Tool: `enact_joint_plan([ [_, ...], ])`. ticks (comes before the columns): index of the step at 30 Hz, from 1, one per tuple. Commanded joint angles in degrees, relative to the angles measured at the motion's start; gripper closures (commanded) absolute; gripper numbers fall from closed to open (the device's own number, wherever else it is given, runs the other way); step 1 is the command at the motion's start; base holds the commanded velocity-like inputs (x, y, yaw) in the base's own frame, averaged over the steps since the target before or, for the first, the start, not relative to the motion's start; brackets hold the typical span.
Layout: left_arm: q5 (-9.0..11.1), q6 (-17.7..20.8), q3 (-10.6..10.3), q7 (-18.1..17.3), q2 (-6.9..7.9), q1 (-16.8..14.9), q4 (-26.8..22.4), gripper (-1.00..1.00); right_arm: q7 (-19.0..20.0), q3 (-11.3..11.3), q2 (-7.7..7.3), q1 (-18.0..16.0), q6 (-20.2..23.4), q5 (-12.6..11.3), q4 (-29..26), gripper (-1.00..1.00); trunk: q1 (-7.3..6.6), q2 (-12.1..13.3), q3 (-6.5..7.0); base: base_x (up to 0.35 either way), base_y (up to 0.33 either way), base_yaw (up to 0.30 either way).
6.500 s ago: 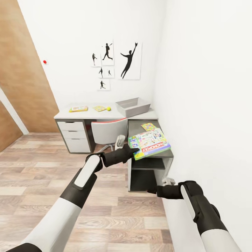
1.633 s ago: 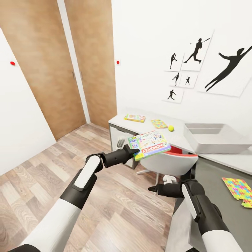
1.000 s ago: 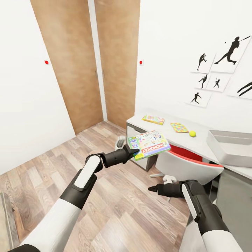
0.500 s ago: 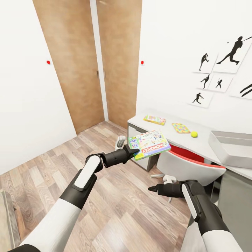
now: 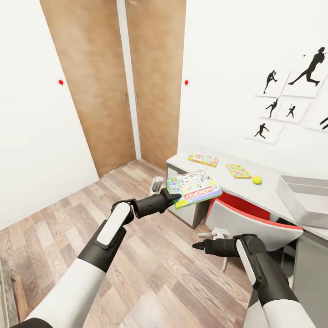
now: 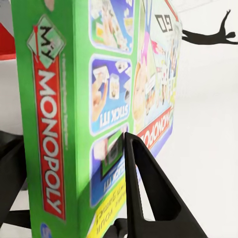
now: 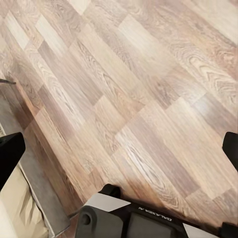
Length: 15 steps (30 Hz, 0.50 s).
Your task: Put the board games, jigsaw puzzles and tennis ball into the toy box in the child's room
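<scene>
My left gripper (image 5: 175,197) is shut on the edge of the Monopoly board game (image 5: 195,187), holding it nearly flat in the air in front of the table (image 5: 269,196). In the left wrist view a black finger (image 6: 148,193) presses on the green box (image 6: 74,99). On the pale tabletop lie a second board game (image 5: 203,159), a jigsaw puzzle (image 5: 238,171) and the tennis ball (image 5: 257,180). The grey toy box (image 5: 303,196) sits at the right edge. My right gripper (image 5: 197,246) hangs open and empty over the floor. A bed corner (image 7: 15,208) shows in the right wrist view.
A white chair with a red seat (image 5: 255,223) is tucked under the table, just beyond my right arm. Wooden doors (image 5: 114,77) stand ahead to the left. Wood-plank floor (image 5: 54,228) lies open to the left. My own base (image 7: 129,218) shows in the right wrist view.
The camera has turned left, away from the dark desk section, then eased a little; table items slid right in the picture. Both arms hold the same pose, Monopoly still gripped.
</scene>
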Motion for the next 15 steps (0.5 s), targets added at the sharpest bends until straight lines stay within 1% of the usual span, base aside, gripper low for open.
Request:
enact_joint_plan([
  [1, 0.5, 0.2, 0.0, 0.5, -0.01, -0.1, 0.0, 1.0, 0.0, -0.1, 0.0, 0.0, 0.3, -0.2, 0.0, -1.0, 0.03, -0.1, -0.11, 0.016, 0.0, 0.128],
  [5, 0.5, 0.2, 0.0, 0.5, -0.01, -0.1, 0.0, 1.0, 0.0, -0.1, 0.01, 0.0, 0.3, -0.2, 0.0, -1.0, 0.03, -0.1, -0.11, 0.009, 0.0, 0.193],
  [15, 0.5, 0.2, 0.1, 0.4, -0.01, -0.1, 0.0, 1.0, 0.0, -0.1, 0.01, 0.0, 0.3, -0.2, 0.0, -1.0, 0.03, -0.1, -0.1, 0.002, 0.0, 0.251],
])
